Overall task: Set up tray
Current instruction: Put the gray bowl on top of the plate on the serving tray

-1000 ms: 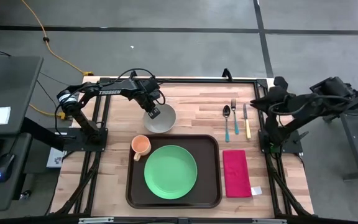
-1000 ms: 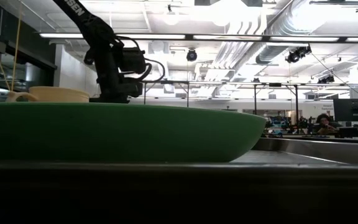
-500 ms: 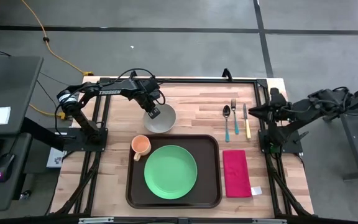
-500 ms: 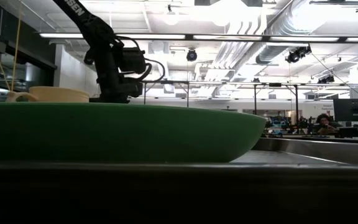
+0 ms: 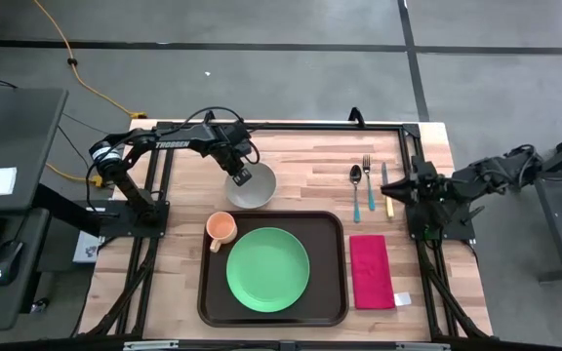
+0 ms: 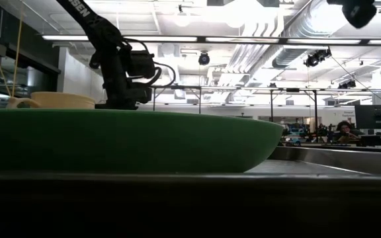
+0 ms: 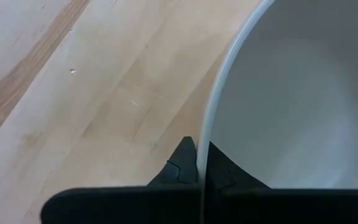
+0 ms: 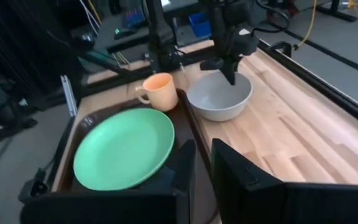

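A grey bowl stands on the wooden table behind the dark brown tray. My left gripper is shut on its rim. A green plate lies on the tray. An orange cup stands upright at the tray's far left corner. My right gripper hovers at the table's right edge beside the cutlery, its fingers close together with nothing between them. The low view shows the plate, the cup and my left arm; the bowl is hidden there. My left gripper pinches the bowl's rim on its far left side, one finger inside the bowl and one outside. The fingers come steeply from above, pointing down. The bowl sits upright with its base on the table.
A spoon, a fork and a knife lie side by side at the far right. A red napkin lies right of the tray. Bare wood shows between the bowl and the cutlery.
My right arm has folded in and sunk at the table's right edge. Its gripper has come down toward the knife and tipped closer to level. My left gripper and the bowl have kept still.
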